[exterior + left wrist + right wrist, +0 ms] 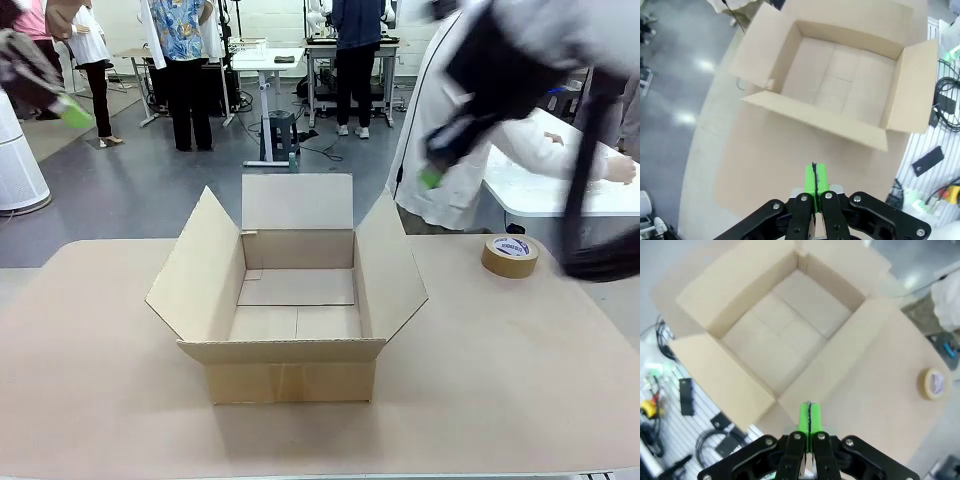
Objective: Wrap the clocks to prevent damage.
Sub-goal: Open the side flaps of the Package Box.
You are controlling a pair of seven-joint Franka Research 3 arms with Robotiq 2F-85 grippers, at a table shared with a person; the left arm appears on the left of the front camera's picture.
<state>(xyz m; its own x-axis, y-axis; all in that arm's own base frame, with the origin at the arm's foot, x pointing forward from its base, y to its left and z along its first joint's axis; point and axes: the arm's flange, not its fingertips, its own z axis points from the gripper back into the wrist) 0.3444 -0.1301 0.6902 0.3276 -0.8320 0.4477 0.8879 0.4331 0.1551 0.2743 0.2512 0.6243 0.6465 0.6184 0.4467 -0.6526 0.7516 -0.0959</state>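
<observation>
Cardboard first: the open box point(290, 380) stands in the middle of the table point(520, 400), all four flaps splayed outward, and the seams of its bottom flaps are plain to see on the floor inside. Where the clocks are, I cannot tell from these angles.

Out to the right of the box, well apart from it, a brown tape roll point(509, 256) lies flat on the tabletop.

Now up high. The left gripper point(72, 110) hangs at the top left of the front view, blurred, with a flash of green pad showing. Its own wrist camera looks down on the box point(810, 112) and settles the matter: the left gripper point(815, 172) has its green pads pressed flat together with nothing between them.

Same story opposite. The right gripper point(430, 178) is a dark blur high on the right, and from its wrist the right gripper point(809, 412) shows its pads sealed tight and holding nothing, above the box point(715, 385) and the tape roll point(932, 383).

Behind the table, a person in a white coat point(455, 205) leans toward a white side table point(540, 195), one hand point(620, 168) resting on it.
</observation>
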